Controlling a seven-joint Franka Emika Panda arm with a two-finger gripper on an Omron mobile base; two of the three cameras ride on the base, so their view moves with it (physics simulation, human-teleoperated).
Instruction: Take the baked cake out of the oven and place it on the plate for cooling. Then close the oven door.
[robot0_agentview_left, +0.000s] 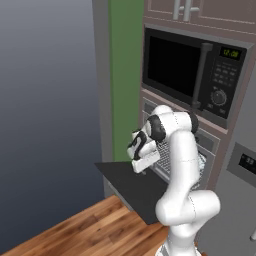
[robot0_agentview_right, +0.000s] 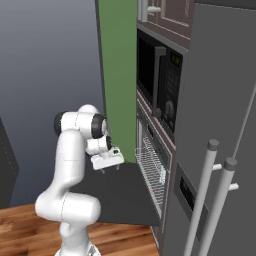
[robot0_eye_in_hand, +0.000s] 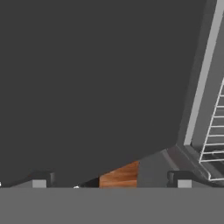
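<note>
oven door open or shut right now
Open. The oven door lies folded down flat like a shelf, and the wire racks inside the oven are exposed behind it.

The oven door (robot0_agentview_left: 131, 186) lies folded down flat, a dark grey panel jutting out over the wooden floor (robot0_agentview_left: 85, 227). The gripper (robot0_agentview_left: 142, 167) hangs just above the door's inner face, pointing down, its jaws spread. Behind the white arm (robot0_agentview_left: 180, 165), wire racks (robot0_agentview_left: 165, 159) show inside the oven (robot0_agentview_left: 200, 150). Above sits the black microwave (robot0_agentview_left: 192, 70) with green clock digits.
</note>
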